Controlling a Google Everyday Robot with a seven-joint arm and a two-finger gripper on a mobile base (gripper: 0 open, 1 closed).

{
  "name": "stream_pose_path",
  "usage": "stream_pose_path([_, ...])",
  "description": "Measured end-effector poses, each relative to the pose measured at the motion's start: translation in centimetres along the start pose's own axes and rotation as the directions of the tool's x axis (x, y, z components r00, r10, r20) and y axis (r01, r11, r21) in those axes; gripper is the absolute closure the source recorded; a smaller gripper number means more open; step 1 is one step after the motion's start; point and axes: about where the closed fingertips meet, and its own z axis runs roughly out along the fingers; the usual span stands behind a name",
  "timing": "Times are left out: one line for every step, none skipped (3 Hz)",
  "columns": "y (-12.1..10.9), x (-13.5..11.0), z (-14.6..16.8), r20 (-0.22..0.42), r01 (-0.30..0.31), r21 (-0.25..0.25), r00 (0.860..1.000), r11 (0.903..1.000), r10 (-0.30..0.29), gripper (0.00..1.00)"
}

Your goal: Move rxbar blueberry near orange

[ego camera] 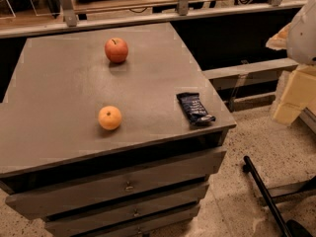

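Note:
The rxbar blueberry (195,108), a dark navy foil bar, lies flat near the right front corner of the grey table (64,83). The orange (109,117) sits on the table's front middle, well to the left of the bar. My gripper (289,102), cream-coloured under the white arm (303,28), hangs at the right edge of the view. It is off the table, to the right of the bar and apart from it, and holds nothing that I can see.
A red apple (116,50) stands at the back of the table. Drawers (123,186) front the table below. A railing (148,14) runs behind. A black pole (266,196) lies on the speckled floor at the right.

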Motion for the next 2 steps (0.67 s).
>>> stream_pose_path([0.0, 0.0, 0.0, 0.000, 0.000, 0.000, 1.000, 1.0000, 0.000, 0.00])
stream_pose_path([-0.9, -0.9, 1.0, 0.028, -0.073, -0.015, 0.997, 0.9973, 0.073, 0.00])
